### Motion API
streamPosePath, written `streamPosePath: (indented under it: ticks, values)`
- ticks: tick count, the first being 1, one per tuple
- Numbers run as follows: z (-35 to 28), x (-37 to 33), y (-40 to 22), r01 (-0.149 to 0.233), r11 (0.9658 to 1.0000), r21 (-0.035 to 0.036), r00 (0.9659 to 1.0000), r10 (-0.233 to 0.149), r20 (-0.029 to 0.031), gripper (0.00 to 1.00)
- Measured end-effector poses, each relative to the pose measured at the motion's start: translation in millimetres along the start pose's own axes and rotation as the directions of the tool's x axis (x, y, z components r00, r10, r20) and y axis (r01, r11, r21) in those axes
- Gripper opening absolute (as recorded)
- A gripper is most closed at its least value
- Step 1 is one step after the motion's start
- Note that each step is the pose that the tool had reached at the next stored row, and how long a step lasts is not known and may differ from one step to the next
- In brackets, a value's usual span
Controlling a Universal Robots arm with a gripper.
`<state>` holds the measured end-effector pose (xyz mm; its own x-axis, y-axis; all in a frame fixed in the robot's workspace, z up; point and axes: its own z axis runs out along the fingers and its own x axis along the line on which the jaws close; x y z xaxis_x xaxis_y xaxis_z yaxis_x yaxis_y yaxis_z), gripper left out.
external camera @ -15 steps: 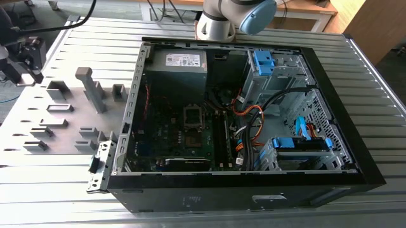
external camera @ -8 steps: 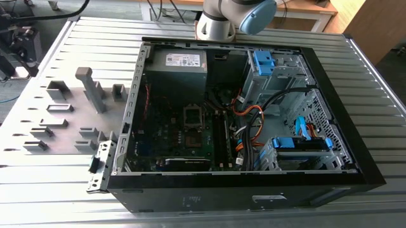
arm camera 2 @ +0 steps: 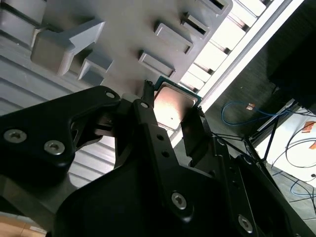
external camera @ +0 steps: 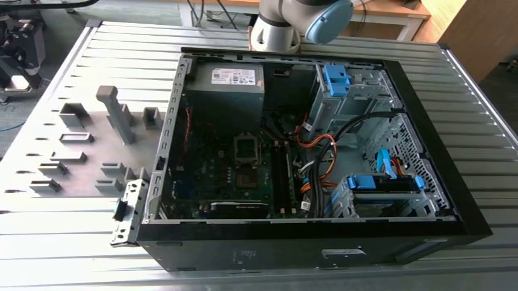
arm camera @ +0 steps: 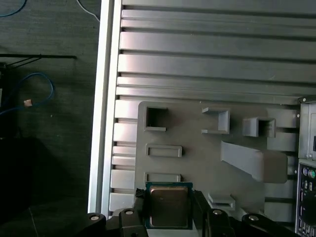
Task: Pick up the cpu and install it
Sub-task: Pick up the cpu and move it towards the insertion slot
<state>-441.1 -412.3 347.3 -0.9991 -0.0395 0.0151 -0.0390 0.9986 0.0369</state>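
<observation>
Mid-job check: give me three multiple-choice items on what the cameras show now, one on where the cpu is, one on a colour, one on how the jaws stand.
1. Where is the cpu?
A. In the gripper's jaws, outside the case.
B. Seated inside the case.
C. In a person's hand.

2. What colour are the drive-cage latches in the case?
A. Red.
B. Yellow.
C. Blue.

3. How do the jaws stand?
A. Wide open and empty.
B. Shut on the cpu.
C. Shut on a screwdriver.

Key:
1 A: both wrist views show the cpu held in the gripper's jaws.
2 C: the exterior view shows the latches bright blue.
3 B: on the gripper the jaws press on two opposite edges of the cpu.
</observation>
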Motion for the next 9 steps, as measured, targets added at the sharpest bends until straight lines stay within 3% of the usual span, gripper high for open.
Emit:
streamPosePath:
  ticks: [6, 9]
  values:
    - [-11.6, 0.2, 0.4, 0.000, 1.0000, 0.0000, 1.0000, 0.000, 0.0000, 0.47]
    - [-11.9, 0.2, 0.4, 0.000, 1.0000, -0.0002, 1.0000, 0.000, 0.0003, 0.47]
